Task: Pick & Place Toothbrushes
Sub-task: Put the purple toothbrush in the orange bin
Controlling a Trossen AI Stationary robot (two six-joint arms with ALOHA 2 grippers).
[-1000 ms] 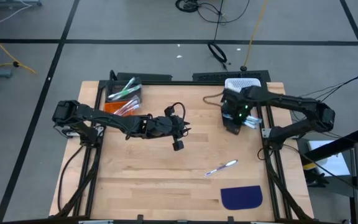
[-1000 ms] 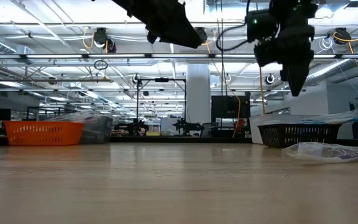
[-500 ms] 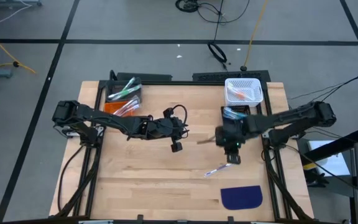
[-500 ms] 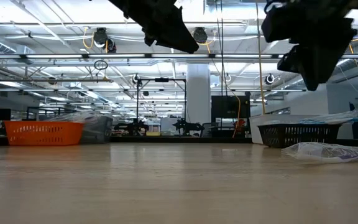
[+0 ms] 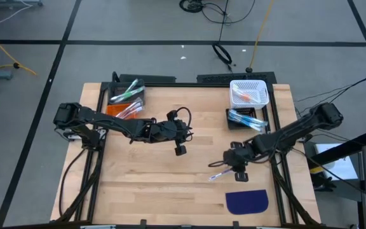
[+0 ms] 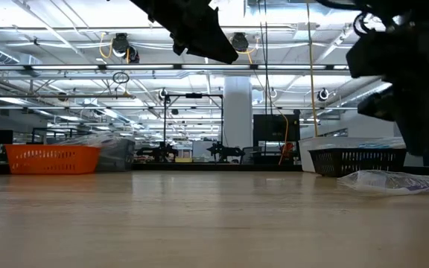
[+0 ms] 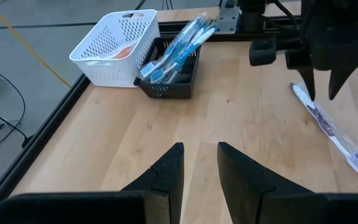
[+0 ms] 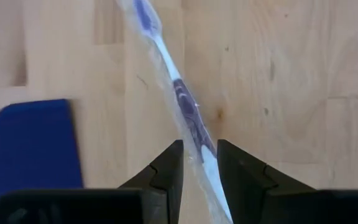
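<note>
One toothbrush (image 5: 220, 174) in a clear wrapper, white with purple accents, lies flat on the wooden table near the right side. My right gripper (image 5: 239, 170) hovers just above its handle, open, pointing steeply down. In the right wrist view the toothbrush (image 8: 166, 59) runs between the two fingers of that gripper (image 8: 200, 149); I see no touch. My left gripper (image 5: 182, 150) hangs open and holding nothing over the table's middle. The left wrist view shows the right gripper (image 7: 322, 93) over the toothbrush (image 7: 331, 127).
A white basket (image 5: 249, 93) with orange toothbrushes and a black basket (image 5: 243, 119) with blue ones stand at the far right. An orange bin (image 5: 118, 109) and a black bin (image 5: 127, 92) hold toothbrushes at the far left. A dark blue mat (image 5: 246, 201) lies near the front edge.
My right gripper has swung from above the black basket at the far right toward the table's near edge and down, rolling as it went, and now stands over the loose toothbrush. The toothbrush has stayed where it lay.
</note>
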